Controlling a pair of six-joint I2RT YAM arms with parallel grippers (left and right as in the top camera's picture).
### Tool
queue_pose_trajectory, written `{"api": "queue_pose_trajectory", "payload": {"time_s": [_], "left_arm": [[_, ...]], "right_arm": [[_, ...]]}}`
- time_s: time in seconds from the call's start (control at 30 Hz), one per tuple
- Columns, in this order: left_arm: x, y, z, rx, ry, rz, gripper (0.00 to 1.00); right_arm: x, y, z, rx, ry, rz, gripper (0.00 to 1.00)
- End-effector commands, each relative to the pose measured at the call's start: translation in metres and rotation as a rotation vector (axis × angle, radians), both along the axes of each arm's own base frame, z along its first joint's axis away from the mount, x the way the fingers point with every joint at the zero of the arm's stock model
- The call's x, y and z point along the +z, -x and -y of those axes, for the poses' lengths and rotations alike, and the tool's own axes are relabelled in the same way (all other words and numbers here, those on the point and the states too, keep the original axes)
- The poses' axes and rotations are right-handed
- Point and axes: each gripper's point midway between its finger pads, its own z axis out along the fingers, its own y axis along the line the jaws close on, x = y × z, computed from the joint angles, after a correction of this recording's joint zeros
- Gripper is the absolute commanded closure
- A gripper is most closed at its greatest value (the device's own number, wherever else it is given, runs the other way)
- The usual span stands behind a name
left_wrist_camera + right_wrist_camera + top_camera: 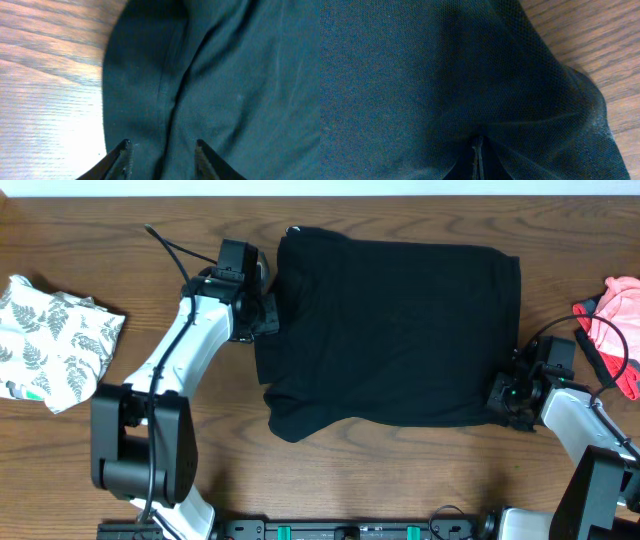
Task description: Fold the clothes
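A large black garment (390, 330) lies spread across the middle of the table. My left gripper (264, 316) is at its left edge. In the left wrist view this gripper (162, 146) is open, its fingertips (125, 150) apart over the fabric (225, 75), with a fold running between them. My right gripper (503, 392) is at the garment's near right corner. In the right wrist view it (478, 143) is shut on the black mesh cloth (420, 65), which draws into taut creases at the tips.
A white fern-print piece (55, 340) lies crumpled at the left edge. A pink and red-trimmed piece (615, 330) sits at the right edge. Bare wooden table (100, 240) shows round the black garment.
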Motion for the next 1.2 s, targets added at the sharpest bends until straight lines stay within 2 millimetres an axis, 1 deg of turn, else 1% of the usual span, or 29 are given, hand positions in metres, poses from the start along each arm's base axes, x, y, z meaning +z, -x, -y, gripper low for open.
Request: {"api": "queue_pose_trajectory", "payload": {"time_s": [0.0, 0.13, 0.27, 0.4, 0.47, 0.5, 0.57, 0.6, 0.63, 0.7, 0.8, 1.0, 1.17], "left_arm": [[-0.015, 0.003, 0.008, -0.034, 0.033, -0.041, 0.63], [-0.033, 0.004, 0.018, -0.053, 0.079, -0.085, 0.63], [-0.050, 0.005, 0.021, -0.060, 0.094, -0.118, 0.62], [-0.065, 0.006, 0.019, -0.055, 0.094, -0.150, 0.63], [-0.069, 0.009, 0.023, -0.079, 0.110, -0.161, 0.63], [-0.071, 0.010, 0.023, -0.084, 0.112, -0.167, 0.64], [-0.077, 0.013, 0.021, -0.078, 0.104, -0.188, 0.69], [-0.080, 0.014, 0.017, -0.071, 0.093, -0.200, 0.71], [-0.084, 0.016, 0.009, -0.056, 0.061, -0.214, 0.71], [-0.091, 0.020, -0.013, -0.015, -0.036, -0.240, 0.71], [-0.095, 0.024, -0.044, 0.034, -0.145, -0.261, 0.72], [-0.095, 0.015, -0.085, 0.141, -0.141, -0.251, 0.71], [-0.094, 0.004, -0.112, 0.209, -0.130, -0.215, 0.71]], "right_arm": [[-0.039, 0.052, -0.012, 0.000, -0.043, -0.194, 0.99], [-0.039, 0.053, -0.012, 0.000, -0.045, -0.198, 0.99], [-0.039, 0.053, -0.013, 0.001, -0.045, -0.201, 0.99], [-0.039, 0.053, -0.012, 0.001, -0.044, -0.201, 0.99], [-0.039, 0.054, -0.011, 0.000, -0.038, -0.203, 0.99], [-0.039, 0.054, -0.011, 0.000, -0.038, -0.202, 0.99], [-0.039, 0.054, -0.011, 0.000, -0.038, -0.202, 0.99], [-0.039, 0.054, -0.011, 0.000, -0.038, -0.202, 0.99], [-0.039, 0.054, -0.011, 0.001, -0.038, -0.202, 0.99], [-0.039, 0.054, -0.011, 0.008, -0.036, -0.203, 0.99], [-0.039, 0.054, -0.011, 0.007, -0.033, -0.203, 0.99], [-0.039, 0.054, -0.011, 0.007, -0.033, -0.203, 0.99], [-0.039, 0.054, -0.011, 0.007, -0.033, -0.204, 0.99]]}}
